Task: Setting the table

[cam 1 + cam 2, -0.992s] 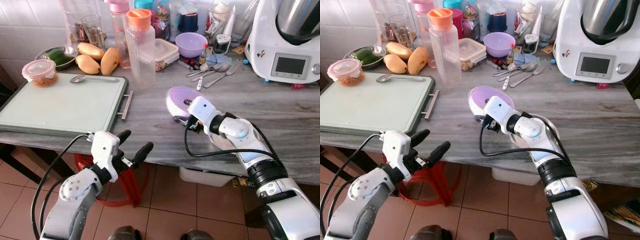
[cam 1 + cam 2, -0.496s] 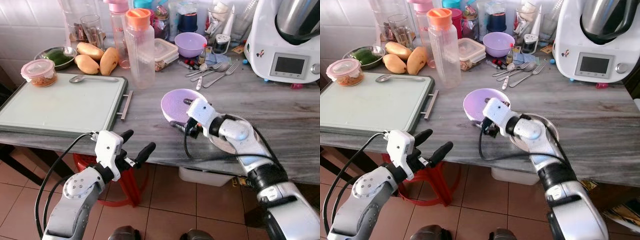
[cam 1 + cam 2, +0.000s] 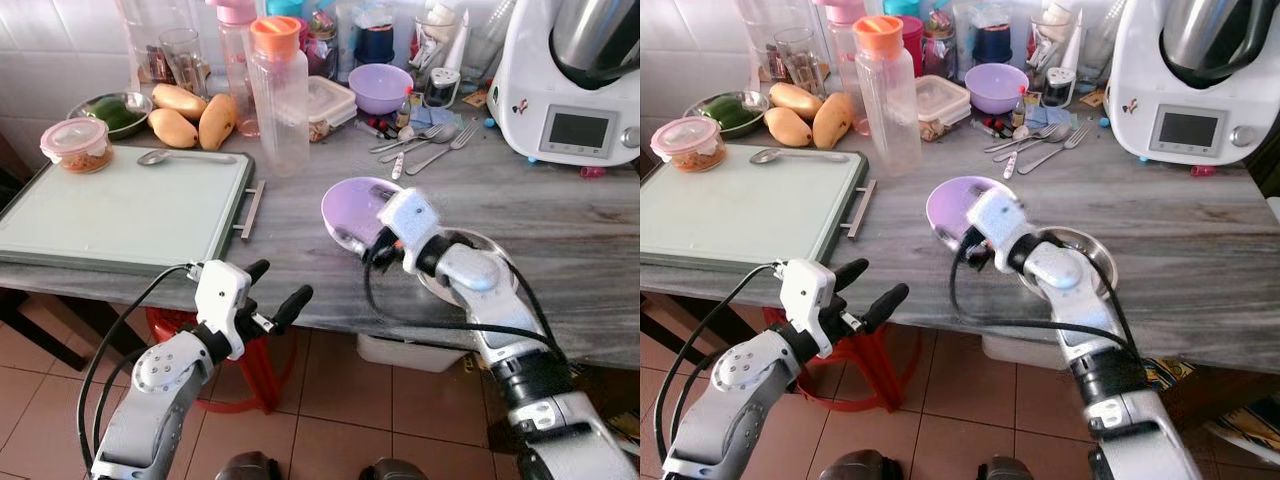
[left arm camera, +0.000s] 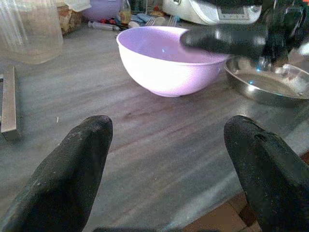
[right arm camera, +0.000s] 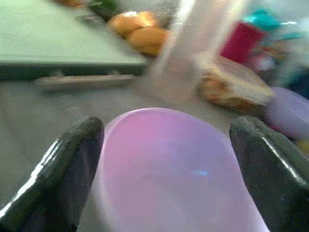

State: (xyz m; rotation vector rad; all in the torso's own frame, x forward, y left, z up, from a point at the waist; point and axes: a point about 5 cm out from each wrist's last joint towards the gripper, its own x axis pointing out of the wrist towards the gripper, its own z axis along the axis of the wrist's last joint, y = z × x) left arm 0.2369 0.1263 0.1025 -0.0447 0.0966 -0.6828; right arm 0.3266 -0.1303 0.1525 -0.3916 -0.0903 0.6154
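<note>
Lilac bowls — two — one (image 3: 358, 210) between wide-spread right gripper (image 3: 385, 240) fingers, other (image 3: 381, 88) behind.

Grey counter (image 3: 560, 215) bears tray (image 3: 120, 210), lilac bowl (image 3: 352, 208), perhaps touching.

You have three mangoes (image 3: 190, 112) lying side by side at the back left of the grey counter (image 3: 560, 215), just beside a metal dish of green vegetables (image 3: 113, 110). A lidded tub (image 3: 77, 144) of orange food stands in front of that dish. A tall clear bottle with an orange cap (image 3: 277, 92) stands near the middle. At the back right you see a white kitchen machine (image 3: 570, 80), and a red stool (image 3: 255, 365) stands on the tiled floor under the counter.
</note>
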